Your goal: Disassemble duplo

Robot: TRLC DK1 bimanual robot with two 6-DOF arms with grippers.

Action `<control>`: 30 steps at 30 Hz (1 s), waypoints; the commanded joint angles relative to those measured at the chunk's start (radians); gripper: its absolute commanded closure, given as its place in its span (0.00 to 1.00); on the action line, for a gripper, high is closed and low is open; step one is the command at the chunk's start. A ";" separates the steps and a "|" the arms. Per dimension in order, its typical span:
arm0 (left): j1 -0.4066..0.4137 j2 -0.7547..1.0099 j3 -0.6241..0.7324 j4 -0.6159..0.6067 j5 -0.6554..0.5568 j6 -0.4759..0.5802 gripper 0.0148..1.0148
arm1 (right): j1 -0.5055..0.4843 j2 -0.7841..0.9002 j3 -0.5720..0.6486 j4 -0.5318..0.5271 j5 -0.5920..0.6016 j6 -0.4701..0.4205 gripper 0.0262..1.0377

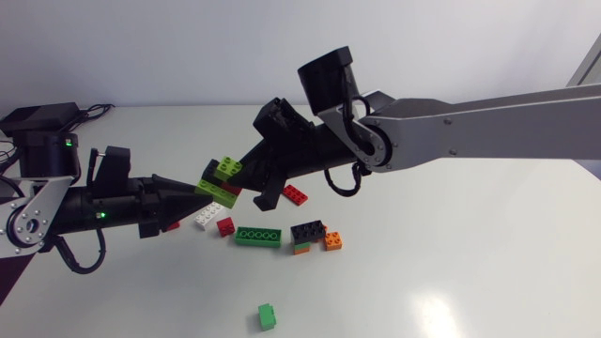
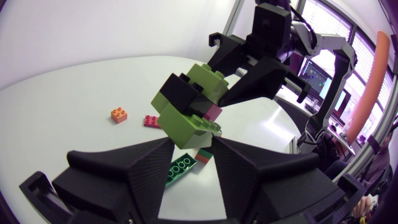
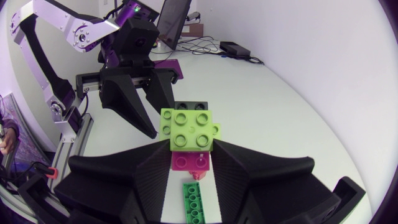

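Observation:
A small duplo stack (image 1: 222,177) of lime, black and magenta bricks hangs above the table between my two grippers. My left gripper (image 1: 201,192) comes in from the left and is shut on the long lime brick (image 2: 184,126) at the stack's lower end. From the opposite side, my right gripper (image 1: 246,175) is shut on the stack's other end, its fingers against the square lime brick (image 3: 189,129). A black brick (image 2: 178,93) sits on the stack's side.
Loose bricks lie on the table below: a white one (image 1: 208,216), a red one (image 1: 225,226), a long green one (image 1: 257,236), a black-on-orange pair (image 1: 306,234), an orange one (image 1: 333,240), a red one (image 1: 294,195). A small green brick (image 1: 268,316) lies nearer the front.

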 commanded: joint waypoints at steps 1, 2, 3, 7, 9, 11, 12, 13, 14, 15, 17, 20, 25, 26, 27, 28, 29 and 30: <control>0.025 0.005 0.046 0.005 0.061 -0.036 0.56 | 0.018 -0.019 -0.044 0.025 0.028 0.003 0.77; 0.034 0.008 0.051 0.005 0.076 -0.045 0.56 | 0.022 -0.022 -0.052 0.036 0.039 0.003 0.77; 0.042 0.011 0.053 0.005 0.094 -0.050 0.56 | 0.025 -0.025 -0.058 0.048 0.047 0.004 0.77; 0.049 0.017 0.056 0.005 0.131 -0.058 0.56 | 0.038 -0.036 -0.090 0.111 0.088 0.012 0.77; 0.052 0.017 0.057 0.005 0.151 -0.061 0.56 | 0.054 -0.044 -0.110 0.150 0.116 0.018 0.77; 0.056 0.017 0.057 0.005 0.168 -0.064 0.56 | 0.066 -0.050 -0.130 0.191 0.145 0.024 0.77; 0.059 0.019 0.059 0.005 0.171 -0.067 0.56 | 0.074 -0.053 -0.138 0.203 0.156 0.024 0.77; 0.062 0.019 0.060 0.005 0.176 -0.068 0.56 | 0.080 -0.054 -0.144 0.214 0.163 0.024 0.77; 0.066 0.021 0.060 0.005 0.182 -0.071 0.56 | 0.086 -0.054 -0.149 0.222 0.174 0.024 0.77; 0.069 0.021 0.062 0.005 0.194 -0.076 0.56 | 0.091 -0.056 -0.155 0.237 0.186 0.024 0.77; 0.074 0.024 0.063 0.005 0.212 -0.081 0.54 | 0.101 -0.059 -0.165 0.257 0.208 0.024 0.77; 0.074 0.025 0.063 0.005 0.231 -0.082 0.47 | 0.117 -0.059 -0.181 0.282 0.234 0.018 0.77; 0.077 0.025 0.065 0.005 0.232 -0.085 0.47 | 0.138 -0.059 -0.195 0.306 0.257 0.012 0.77; 0.077 0.025 0.065 0.005 0.232 -0.085 0.47 | 0.141 -0.060 -0.198 0.309 0.260 0.012 0.77; 0.080 0.027 0.065 0.005 0.234 -0.087 0.47 | 0.144 -0.062 -0.201 0.314 0.261 0.012 0.77; 0.083 0.027 0.066 0.005 0.234 -0.087 0.47 | 0.147 -0.064 -0.202 0.315 0.264 0.012 0.77; 0.086 0.027 0.068 0.005 0.234 -0.087 0.47 | 0.149 -0.064 -0.204 0.315 0.264 0.012 0.77; 0.089 0.027 0.068 0.007 0.234 -0.088 0.47 | 0.150 -0.065 -0.205 0.315 0.264 0.012 0.77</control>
